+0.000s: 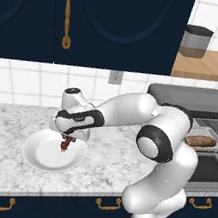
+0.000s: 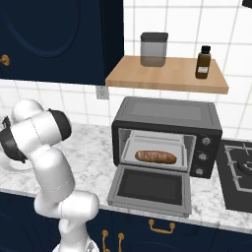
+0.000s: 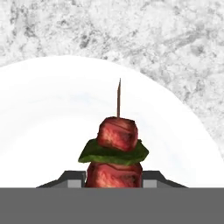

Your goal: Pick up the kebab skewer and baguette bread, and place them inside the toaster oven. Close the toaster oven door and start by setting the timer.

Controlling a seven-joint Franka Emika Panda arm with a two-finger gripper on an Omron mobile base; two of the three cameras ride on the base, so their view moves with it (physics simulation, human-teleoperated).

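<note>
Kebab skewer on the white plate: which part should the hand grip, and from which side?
Grip the kebab skewer across its meat chunks, coming from above the plate: the chunks are thick, the bare stick is thin. The hand already closes there.

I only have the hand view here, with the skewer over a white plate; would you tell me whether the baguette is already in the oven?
Observer: Yes, the baguette bread lies on the tray inside the toaster oven.
Operator: Thank you. Is the oven door open for the skewer?
Observer: It is; the toaster oven door is folded down flat over the counter edge.
Operator: Good. Is the skewer lifted off the plate?
Observer: The left base view shows the kebab skewer hanging from the gripper, its lower end just over the white plate; I cannot tell whether it touches.
</note>
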